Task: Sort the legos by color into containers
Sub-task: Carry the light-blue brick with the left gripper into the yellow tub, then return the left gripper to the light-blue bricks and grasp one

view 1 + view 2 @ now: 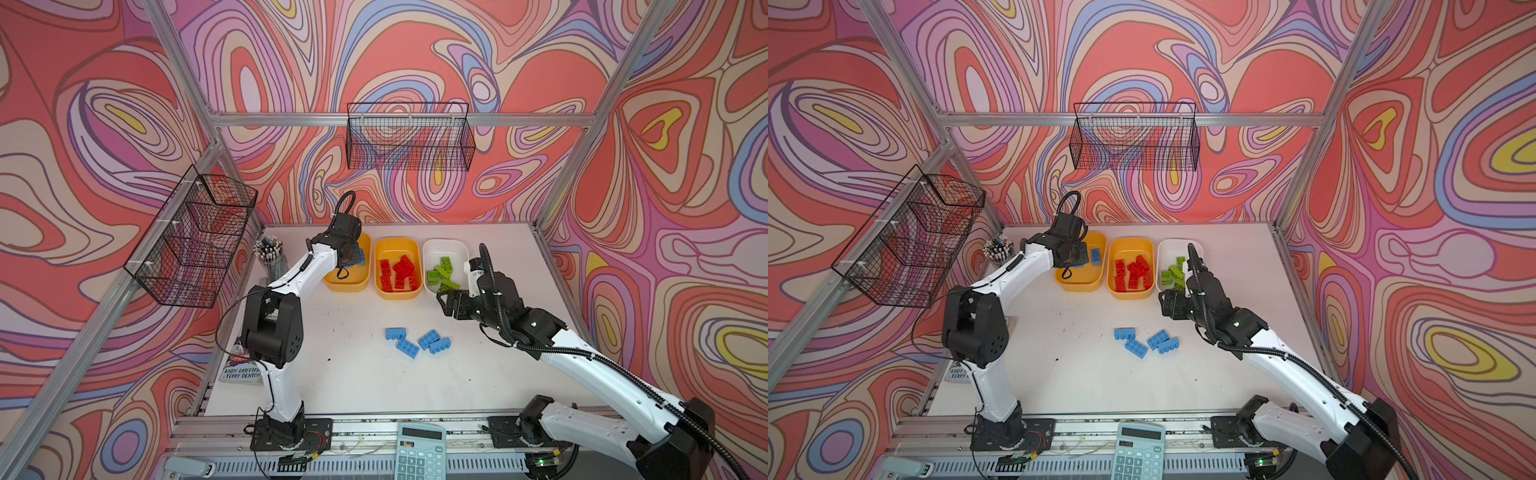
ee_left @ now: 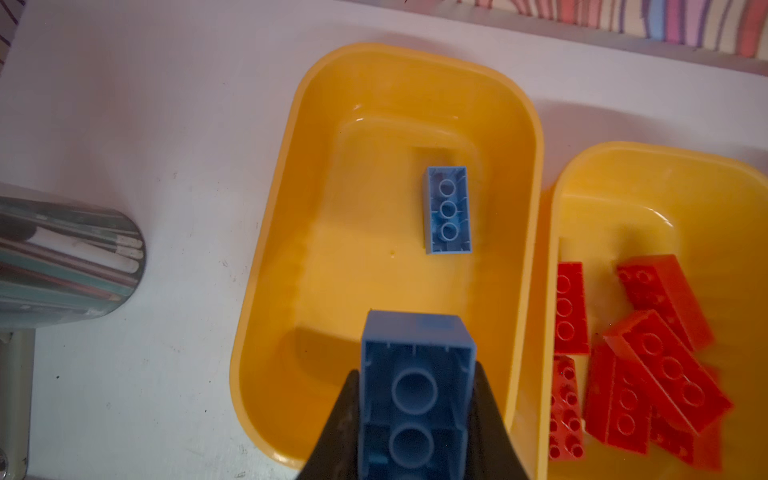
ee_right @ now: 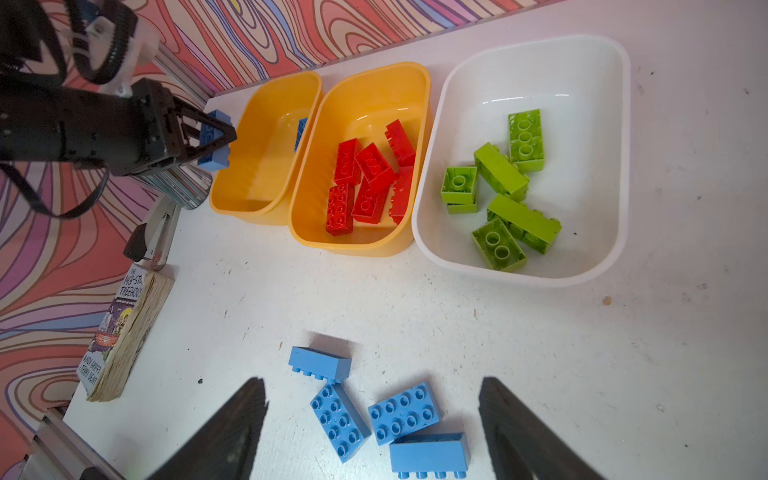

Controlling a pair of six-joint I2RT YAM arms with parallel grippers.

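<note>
While the left gripper pinches a blue lego, the right gripper gapes empty; book reads "TERRY DENTON".

Held blue brick partly off-frame.

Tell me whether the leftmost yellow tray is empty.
Not empty. One blue brick lies on the floor of the yellow tray, hollow side up; the left gripper holds a second blue brick above it.
</note>
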